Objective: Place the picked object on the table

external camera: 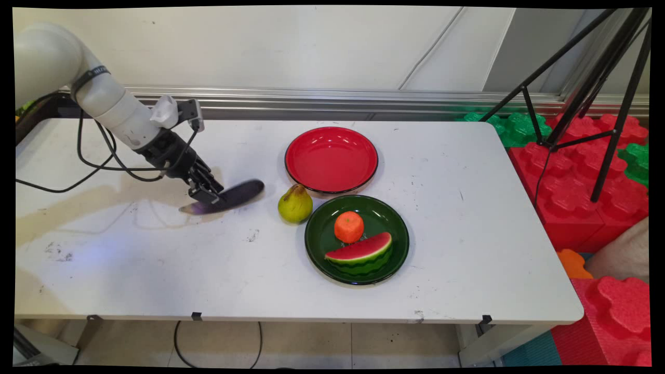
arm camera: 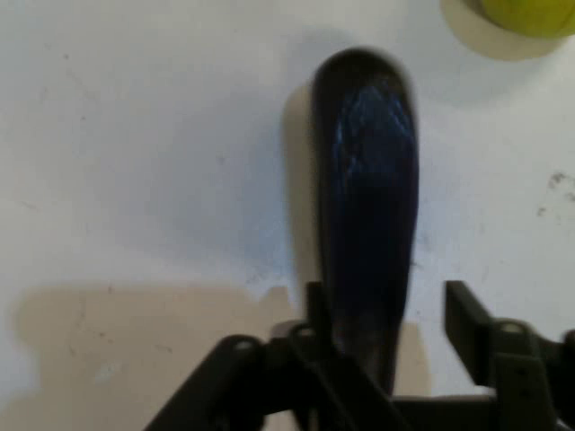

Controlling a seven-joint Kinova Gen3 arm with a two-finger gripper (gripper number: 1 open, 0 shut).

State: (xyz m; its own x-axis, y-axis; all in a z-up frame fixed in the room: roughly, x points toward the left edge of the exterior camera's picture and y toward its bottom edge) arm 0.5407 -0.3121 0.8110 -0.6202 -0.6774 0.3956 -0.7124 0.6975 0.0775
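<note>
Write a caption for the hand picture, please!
The pincer straddles a dark purple eggplant on the white table.

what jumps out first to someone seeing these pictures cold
The black pincer straddles a dark purple eggplant lying on the white table, left of centre. To its right sit a green pear, an empty red plate, and a green plate holding an orange and a watermelon slice.

A lab: a white table [external camera: 467,171], a tripod [external camera: 587,88], foam blocks [external camera: 582,171] beyond the table's right edge.
</note>
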